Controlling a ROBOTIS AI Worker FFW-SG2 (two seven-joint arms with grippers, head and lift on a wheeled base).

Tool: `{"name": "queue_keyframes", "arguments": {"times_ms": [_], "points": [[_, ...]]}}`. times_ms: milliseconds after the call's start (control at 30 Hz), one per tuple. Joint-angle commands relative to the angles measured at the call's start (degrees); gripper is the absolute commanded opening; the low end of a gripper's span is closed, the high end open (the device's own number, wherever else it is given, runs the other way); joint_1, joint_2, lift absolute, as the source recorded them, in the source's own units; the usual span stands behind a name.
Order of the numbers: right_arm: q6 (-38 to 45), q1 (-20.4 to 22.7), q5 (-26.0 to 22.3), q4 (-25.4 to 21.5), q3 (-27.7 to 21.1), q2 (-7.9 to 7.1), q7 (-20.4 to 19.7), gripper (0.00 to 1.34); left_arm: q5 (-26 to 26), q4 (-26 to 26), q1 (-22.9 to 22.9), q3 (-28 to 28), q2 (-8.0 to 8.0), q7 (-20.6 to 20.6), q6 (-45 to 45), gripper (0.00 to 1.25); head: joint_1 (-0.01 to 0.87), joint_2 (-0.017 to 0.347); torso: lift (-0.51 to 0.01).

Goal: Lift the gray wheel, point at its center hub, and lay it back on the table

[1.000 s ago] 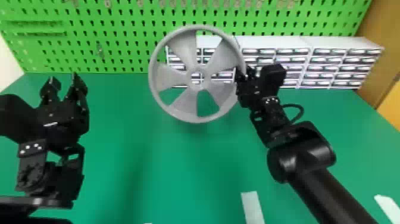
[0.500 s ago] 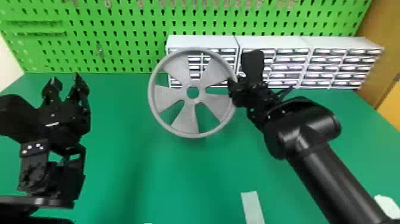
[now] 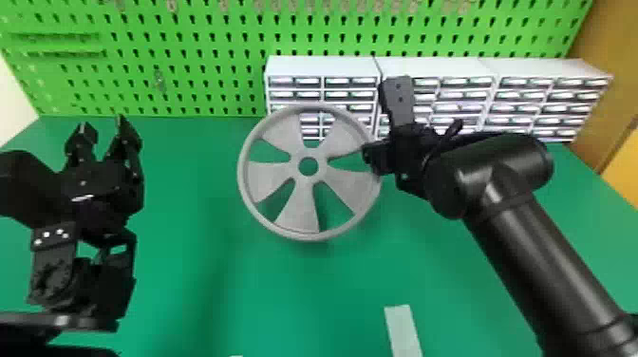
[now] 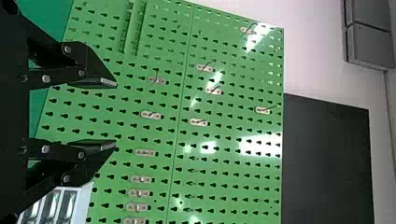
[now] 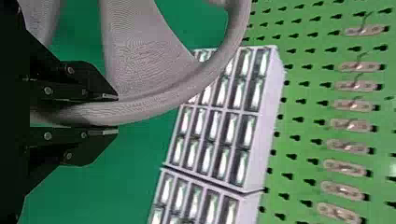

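In the head view the right gripper (image 3: pixel 375 156) grips the right side of the gray wheel (image 3: pixel 304 206), whose open center hub faces the camera; the wheel appears raised over the green table. In the right wrist view the wheel's rim (image 5: pixel 154 108) lies between the two fingers of the right gripper (image 5: pixel 112 115), which is shut on it. The left gripper (image 3: pixel 105 127) is parked at the left in the head view, apart from the wheel. Its two fingers stand open with nothing between them; the left wrist view shows this left gripper (image 4: pixel 116 115) facing the pegboard.
White drawer cabinets (image 3: pixel 436 66) line the back of the green table (image 3: pixel 190 285), behind the wheel. A green pegboard (image 3: pixel 190 57) rises behind them. A pale strip (image 3: pixel 402 330) lies near the table's front.
The right gripper has brought the wheel lower and a little nearer, and the wheel has turned in angle. The right forearm has swung with it. The left arm has barely moved.
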Motion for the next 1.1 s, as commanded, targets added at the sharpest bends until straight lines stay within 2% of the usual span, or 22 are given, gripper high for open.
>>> {"name": "queue_keyframes", "arguments": {"times_ms": [0,300,1067], "points": [[5.7,-1.4,-3.2,1.5,-0.8,0.02,0.0,0.08,0.0,0.0,0.0,0.0,0.0,0.0,-0.3,0.48,0.692,0.048,-0.096],[10.7,-2.4,-8.7,5.5,-1.0,-0.68,0.1,0.08,-0.1,0.0,-0.2,-0.1,0.0,0.0,-0.7,0.49,0.692,0.048,-0.096],[11.9,-2.0,-10.6,10.9,2.4,-1.12,0.1,0.09,-0.8,0.2,-0.4,-0.3,0.0,0.0,-0.9,0.49,0.692,0.048,-0.096]]}}
